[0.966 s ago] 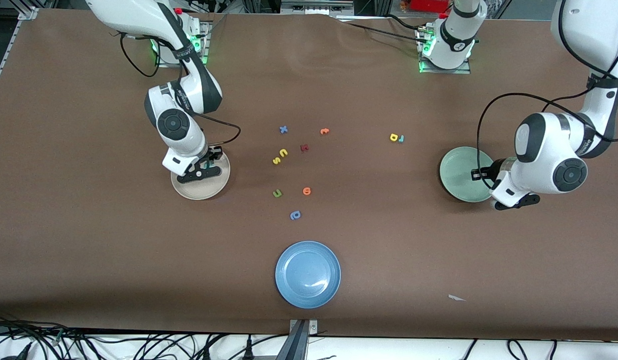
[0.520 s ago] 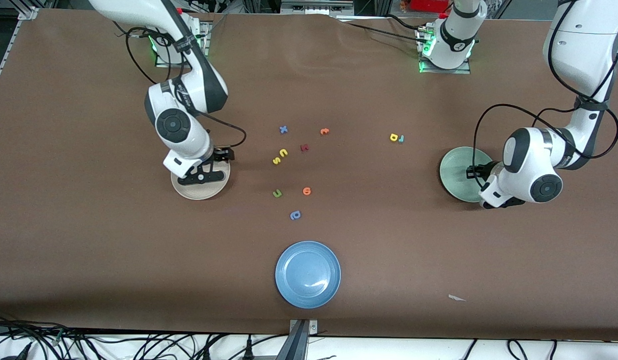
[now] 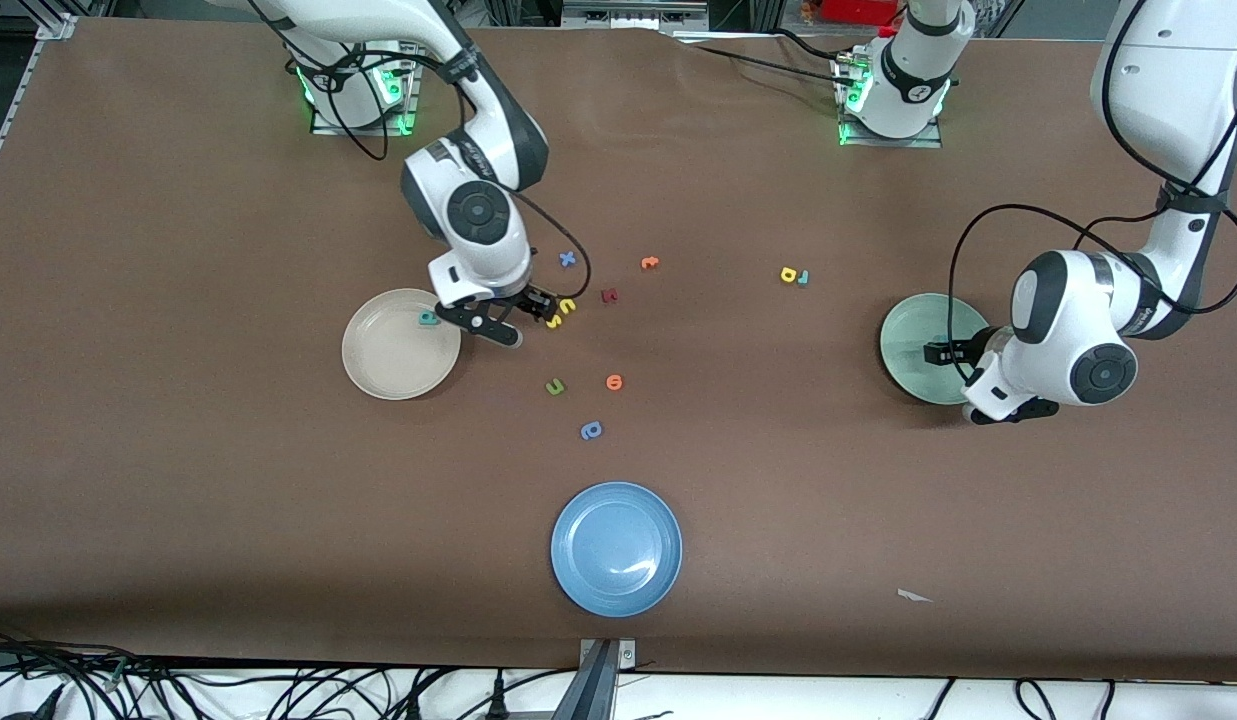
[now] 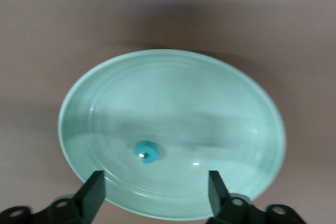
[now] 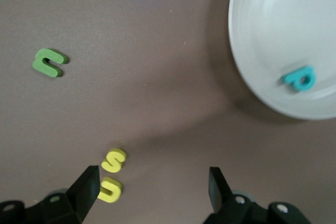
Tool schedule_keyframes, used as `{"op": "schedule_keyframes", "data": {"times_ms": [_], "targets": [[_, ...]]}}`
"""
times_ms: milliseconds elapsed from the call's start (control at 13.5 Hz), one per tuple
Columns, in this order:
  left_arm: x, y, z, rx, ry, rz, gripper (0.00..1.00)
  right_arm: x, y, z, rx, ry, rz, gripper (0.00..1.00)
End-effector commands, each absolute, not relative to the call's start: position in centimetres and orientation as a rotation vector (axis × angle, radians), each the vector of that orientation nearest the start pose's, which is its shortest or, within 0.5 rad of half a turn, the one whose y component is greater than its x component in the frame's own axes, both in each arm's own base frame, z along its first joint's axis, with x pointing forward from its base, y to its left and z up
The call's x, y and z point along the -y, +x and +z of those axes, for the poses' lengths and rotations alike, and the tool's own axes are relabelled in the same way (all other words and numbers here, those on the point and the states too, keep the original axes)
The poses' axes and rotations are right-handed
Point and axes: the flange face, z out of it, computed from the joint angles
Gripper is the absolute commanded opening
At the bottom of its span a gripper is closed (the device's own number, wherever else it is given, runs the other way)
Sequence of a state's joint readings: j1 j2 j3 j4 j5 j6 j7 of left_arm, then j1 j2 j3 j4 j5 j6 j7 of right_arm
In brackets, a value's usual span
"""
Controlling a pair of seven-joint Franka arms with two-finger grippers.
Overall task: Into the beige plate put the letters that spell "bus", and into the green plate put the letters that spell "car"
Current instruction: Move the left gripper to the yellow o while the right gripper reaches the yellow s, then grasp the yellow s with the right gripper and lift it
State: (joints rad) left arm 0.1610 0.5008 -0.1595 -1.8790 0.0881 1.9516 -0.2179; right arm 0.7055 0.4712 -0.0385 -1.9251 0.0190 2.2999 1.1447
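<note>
The beige plate (image 3: pixel 393 360) (image 5: pixel 273 35) holds a teal "b" (image 3: pixel 428 318) (image 5: pixel 299 78). My right gripper (image 3: pixel 498 322) (image 5: pixel 153 182) hangs open and empty over bare table between that plate and the yellow "u" (image 3: pixel 567 306) (image 5: pixel 110 190) and yellow "s" (image 3: pixel 553 321) (image 5: pixel 114 161). The green plate (image 3: pixel 913 335) (image 4: pixel 210 103) holds a teal "c" (image 4: pixel 147 151). My left gripper (image 3: pixel 953 365) (image 4: pixel 156 182) is open and empty over that plate. The yellow "a" (image 3: pixel 788 274) and teal "r" (image 3: pixel 802 278) lie together, farther from the front camera than the green plate.
A green "u" (image 3: pixel 555 387) (image 5: pixel 48 62), orange letters (image 3: pixel 614 382) (image 3: pixel 650 263), a red letter (image 3: pixel 609 295), a blue "x" (image 3: pixel 567 259) and a periwinkle letter (image 3: pixel 591 430) lie mid-table. A blue plate (image 3: pixel 616 548) sits near the front edge, a white scrap (image 3: pixel 913 596) beside it.
My right gripper moved from over the beige plate toward the yellow letters, leaving the teal "b" in the plate. My left gripper opened over the green plate and shifted slightly.
</note>
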Motion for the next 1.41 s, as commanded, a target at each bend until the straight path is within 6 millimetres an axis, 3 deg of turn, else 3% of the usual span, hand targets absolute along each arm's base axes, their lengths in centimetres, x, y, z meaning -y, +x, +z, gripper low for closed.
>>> {"op": "schedule_keyframes", "data": {"times_ms": [0,149,223,297,669,892,1040,1338], "targets": [[3.4,57.5,25.2,0.388,-3.065,0.629,1.0,-39.3,48.7,21.5,-1.198,-2.975,0.045,0.77],[7.2,55.9,26.3,0.403,-3.059,0.619,1.0,-39.9,48.7,20.3,-1.429,-2.884,0.028,0.67],[8.8,55.1,26.2,0.42,-3.048,0.626,0.99,-40.2,48.9,20.4,-1.48,-2.852,0.025,0.58],[10.4,54.5,25.7,0.448,-3.046,0.61,0.99,-40.4,49.1,20.6,-1.497,-2.835,0.025,0.56],[16.0,48.7,20.9,0.483,-3.067,0.536,0.94,-42.3,48.1,19.2,-1.477,-2.835,0.011,0.54],[19.6,46.4,19.7,0.557,-3.067,0.501,0.94,-42.5,47.9,18.6,-1.472,-2.841,0.009,0.54],[20.9,45.5,19.4,0.653,-3.034,0.494,0.91,-42.6,47.7,18.3,-1.468,-2.847,0.009,0.54],[21.1,42.7,17.2,0.914,-2.977,0.43,0.89,-42.6,47.7,18.0,-1.464,-2.844,0.004,0.5]]}}
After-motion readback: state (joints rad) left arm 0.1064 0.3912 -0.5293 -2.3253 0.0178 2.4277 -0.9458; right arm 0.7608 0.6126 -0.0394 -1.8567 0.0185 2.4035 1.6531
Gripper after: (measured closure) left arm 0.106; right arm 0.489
